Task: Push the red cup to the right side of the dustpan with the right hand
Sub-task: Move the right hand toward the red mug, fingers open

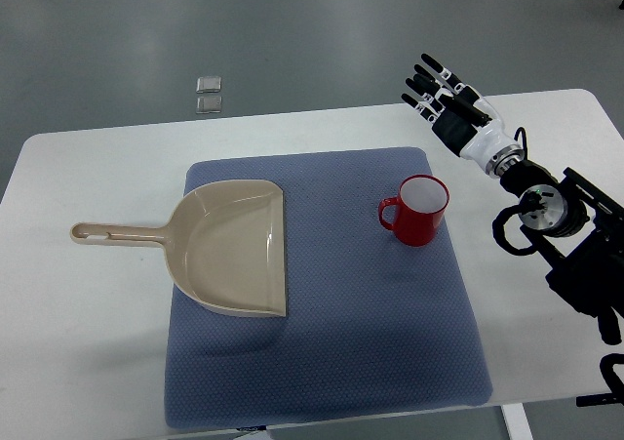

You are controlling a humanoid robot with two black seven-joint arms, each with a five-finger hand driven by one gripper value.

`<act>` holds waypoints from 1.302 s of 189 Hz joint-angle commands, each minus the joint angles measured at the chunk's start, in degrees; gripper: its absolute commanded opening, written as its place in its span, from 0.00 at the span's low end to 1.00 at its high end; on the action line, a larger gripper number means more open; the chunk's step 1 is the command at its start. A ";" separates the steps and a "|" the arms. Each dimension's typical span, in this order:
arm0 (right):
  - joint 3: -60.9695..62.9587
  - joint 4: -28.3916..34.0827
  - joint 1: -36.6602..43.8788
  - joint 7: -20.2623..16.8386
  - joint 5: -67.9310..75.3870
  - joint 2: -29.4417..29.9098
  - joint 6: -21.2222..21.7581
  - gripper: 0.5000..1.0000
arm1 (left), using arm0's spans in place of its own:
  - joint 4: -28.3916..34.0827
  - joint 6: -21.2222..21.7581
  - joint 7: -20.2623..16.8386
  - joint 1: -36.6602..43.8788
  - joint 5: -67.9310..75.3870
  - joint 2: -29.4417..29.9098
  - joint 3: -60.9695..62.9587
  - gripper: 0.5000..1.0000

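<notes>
Red cup [417, 210] upright on blue mat [322, 362], right of dustpan [234, 250]. Right robot hand [436, 89] beyond cup, fingers spread, apparently above surface [78, 362].

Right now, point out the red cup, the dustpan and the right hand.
red cup [417, 222]: top view, on its outer red wall.
dustpan [234, 250]: top view, on the pan's flat inside.
right hand [450, 108]: top view, on the palm.

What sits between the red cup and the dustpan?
Nothing: in the top view only bare blue mat lies between the red cup and the dustpan.
</notes>
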 commanded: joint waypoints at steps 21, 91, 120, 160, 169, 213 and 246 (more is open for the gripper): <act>-0.01 0.00 -0.12 0.00 0.06 -0.17 0.09 0.87 | -0.46 -0.05 0.00 0.01 -0.01 0.00 -0.01 1.00; -1.15 0.00 -0.74 0.53 -10.75 -3.77 11.78 0.87 | -0.02 -0.05 0.00 0.01 -0.01 0.00 0.08 1.00; -1.32 -0.09 -0.83 3.95 -19.71 -8.96 19.10 0.87 | -0.55 -0.05 0.00 0.01 0.08 0.00 0.07 1.00; -1.41 -0.09 -3.20 13.62 -29.91 -12.47 19.10 0.87 | -0.81 -0.49 0.00 0.10 0.08 0.00 0.08 1.00; -1.41 -0.17 -3.90 17.13 -34.12 -12.65 19.10 0.87 | -0.81 -0.49 0.00 0.10 0.08 0.00 0.08 1.00; -2.46 -1.23 -6.98 26.91 -45.38 -12.65 19.10 0.87 | -0.63 -0.67 0.00 0.10 0.08 0.00 0.08 1.00; -4.75 -2.02 -7.42 26.91 -45.38 -12.30 19.10 0.86 | -0.72 -0.76 0.00 0.10 0.08 0.00 0.08 1.00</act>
